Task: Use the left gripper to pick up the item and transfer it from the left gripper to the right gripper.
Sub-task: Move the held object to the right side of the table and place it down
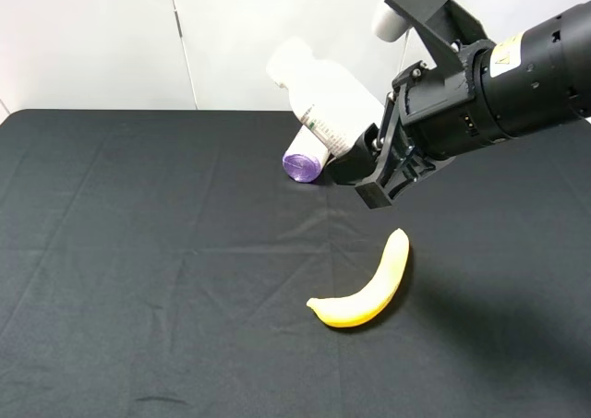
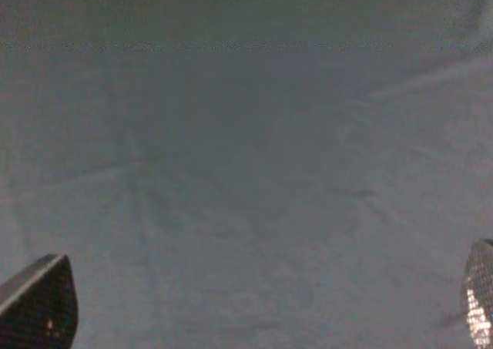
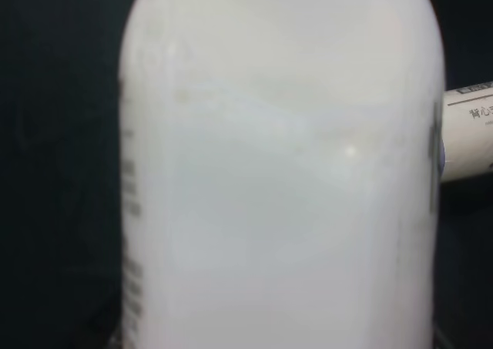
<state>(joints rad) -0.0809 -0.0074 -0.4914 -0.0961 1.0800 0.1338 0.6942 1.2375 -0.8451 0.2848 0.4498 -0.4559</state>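
Note:
The white plastic bottle (image 1: 323,100) hangs tilted in the air above the back of the table, cap toward the upper left. My right gripper (image 1: 358,166), on the black arm with the pale sticker, is shut on its base end. In the right wrist view the bottle (image 3: 277,172) fills the frame and hides the fingers. My left gripper (image 2: 258,318) is outside the exterior high view. In the left wrist view its two fingertips (image 2: 38,307) stand wide apart over bare black cloth, holding nothing.
A white roll with a purple end (image 1: 302,164) lies on the black cloth just below the bottle, and it also shows in the right wrist view (image 3: 470,129). A yellow banana (image 1: 365,293) lies nearer the front, under the right arm. White wall behind.

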